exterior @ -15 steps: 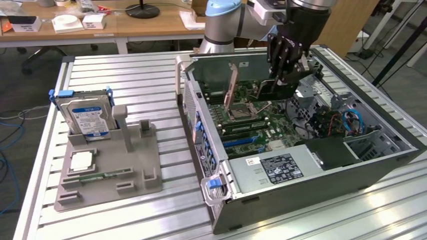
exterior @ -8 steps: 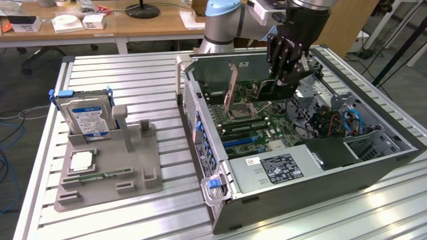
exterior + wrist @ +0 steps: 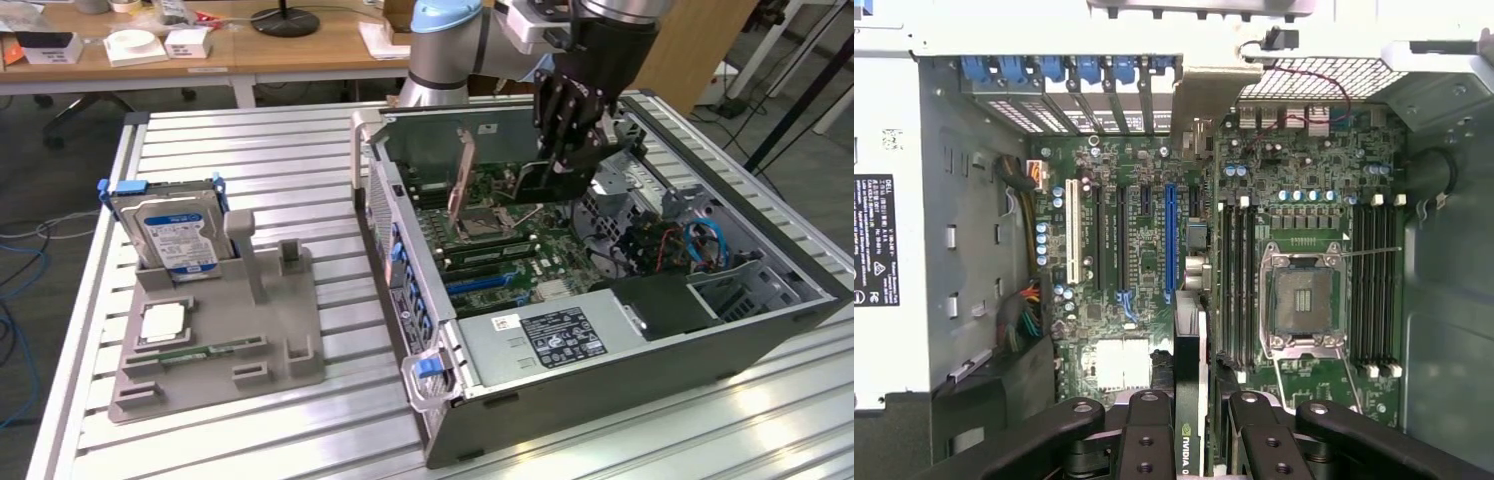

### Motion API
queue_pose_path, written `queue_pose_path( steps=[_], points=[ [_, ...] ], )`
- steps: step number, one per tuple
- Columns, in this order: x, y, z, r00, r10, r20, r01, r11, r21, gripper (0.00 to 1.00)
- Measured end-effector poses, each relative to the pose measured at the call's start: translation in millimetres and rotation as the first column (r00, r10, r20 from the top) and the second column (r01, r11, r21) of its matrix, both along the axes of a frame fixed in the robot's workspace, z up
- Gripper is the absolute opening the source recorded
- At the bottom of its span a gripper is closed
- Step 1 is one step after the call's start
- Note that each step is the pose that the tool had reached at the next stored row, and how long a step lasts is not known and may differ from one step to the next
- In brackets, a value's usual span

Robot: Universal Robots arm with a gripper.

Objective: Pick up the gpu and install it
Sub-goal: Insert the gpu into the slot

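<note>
The gpu (image 3: 545, 186), a thin dark card, hangs upright inside the open computer case (image 3: 641, 340), a little above the motherboard (image 3: 501, 235). My gripper (image 3: 571, 155) reaches down from above and is shut on the card's upper edge. In the wrist view the gpu (image 3: 1189, 385) shows edge-on between my two black fingers (image 3: 1149, 440), with a small green logo on it. My gripper (image 3: 1194, 415) holds it above the board, close to in line with the long blue slot (image 3: 1170, 240).
The case's metal walls (image 3: 400, 250) surround the board. Memory slots and the CPU socket (image 3: 1304, 300) lie beside the card. Coloured cables (image 3: 687, 245) sit at the exterior view's right. On the table, a grey fixture (image 3: 280, 340) holds a hard drive (image 3: 174, 235).
</note>
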State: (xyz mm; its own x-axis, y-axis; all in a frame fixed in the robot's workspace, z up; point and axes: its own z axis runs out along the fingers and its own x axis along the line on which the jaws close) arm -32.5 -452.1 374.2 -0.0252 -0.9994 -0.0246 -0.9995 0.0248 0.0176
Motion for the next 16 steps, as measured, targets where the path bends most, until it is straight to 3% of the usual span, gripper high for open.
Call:
queue_pose_path(
  steps=[16],
  points=[
    [0.0,-0.1,-7.2,1.0000,0.000,0.0000,0.000,1.0000,0.0001,0.26]
  ],
)
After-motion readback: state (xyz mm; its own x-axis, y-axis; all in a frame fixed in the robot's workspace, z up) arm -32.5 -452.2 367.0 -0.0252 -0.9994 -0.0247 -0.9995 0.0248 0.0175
